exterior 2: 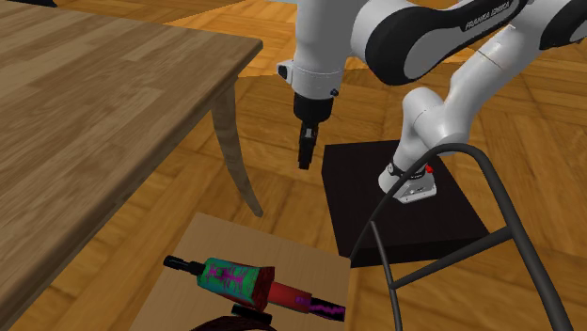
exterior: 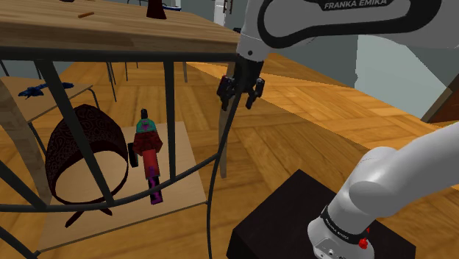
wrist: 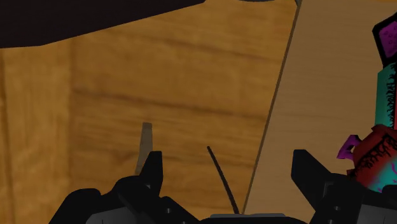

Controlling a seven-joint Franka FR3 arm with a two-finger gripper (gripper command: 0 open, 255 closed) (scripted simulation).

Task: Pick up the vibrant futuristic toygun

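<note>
Pincer [exterior: 237, 101] hangs high in the shoulder view's upper middle, fingers spread wide with nothing between them; wrist view confirms, only floor, a thin dark rod and the edge of a pale seat show between the pads

- Pincer [exterior 2: 305, 162] points down, off the corner of the wooden table [exterior 2: 85, 113] and just beside its curved table leg [exterior 2: 235, 155]
- Toygun [exterior: 149, 153] lies flat on the pale seat of a black-framed chair, lower left of the shoulder view; teal and red body, purple-black barrel. In the second exterior view the toygun [exterior 2: 246, 282] sits at bottom centre, well apart from the pincer. From the wrist it shows off to the outer side of one finger [wrist: 382, 121], not between them
- Dark domed thing [exterior: 81, 151] sits just beside it; I cannot tell whether they touch

Risks as I judge them:
- dropping straight down lands on floor, not toy; needs a sideways shift first
- that shift passes the table leg and the thin black frame rods [exterior: 221, 147]; a wrist clip is likely
- lumpy body: a grip on the narrow barrel may let it pivot or slip
- an open finger could snag the dome
</note>
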